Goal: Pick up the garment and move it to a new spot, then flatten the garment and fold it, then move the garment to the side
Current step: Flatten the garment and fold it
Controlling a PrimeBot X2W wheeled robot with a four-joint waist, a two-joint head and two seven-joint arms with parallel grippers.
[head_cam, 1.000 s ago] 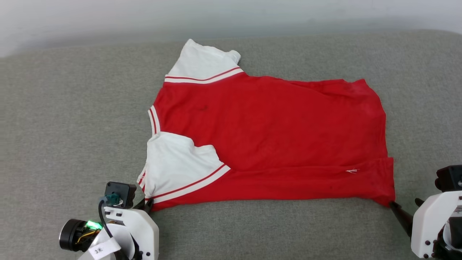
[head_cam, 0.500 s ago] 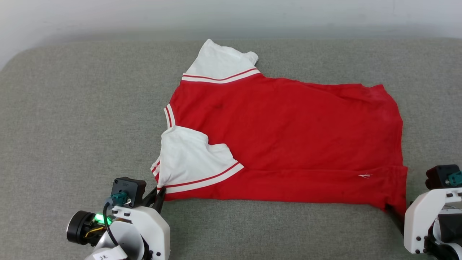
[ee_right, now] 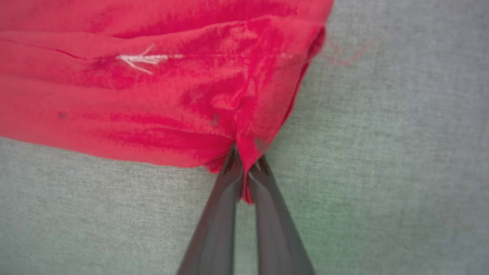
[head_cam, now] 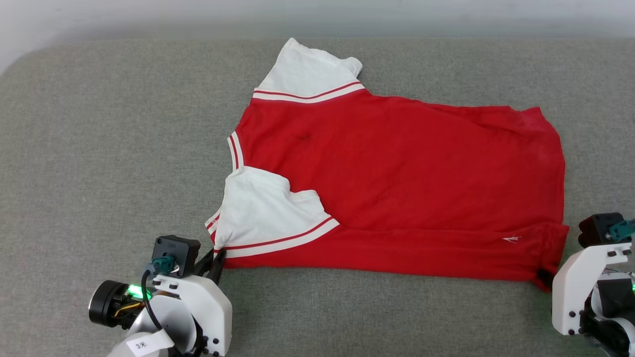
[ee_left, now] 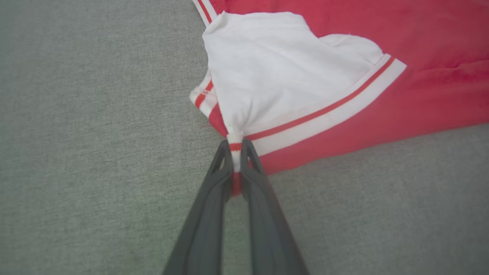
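The red garment point(head_cam: 397, 178) lies spread on the grey cushion, collar to the left, white sleeves at the top and lower left, its near strip folded over. No chest print shows. My left gripper point(head_cam: 217, 257) is shut on the striped sleeve corner, seen pinched in the left wrist view point(ee_left: 235, 149). My right gripper point(head_cam: 544, 276) is shut on the garment's lower right hem corner, where red cloth point(ee_right: 214, 88) bunches between its fingers point(ee_right: 221, 202).
The grey fabric surface point(head_cam: 99, 148) stretches wide to the left and in front of the garment. A pale wall point(head_cam: 149, 20) runs behind its far edge. The cushion's rounded corner shows at the upper left.
The camera has shifted, so the whole scene sits further right. My right gripper has gone from open beside the hem corner to shut on it. The near edge looks pulled straighter.
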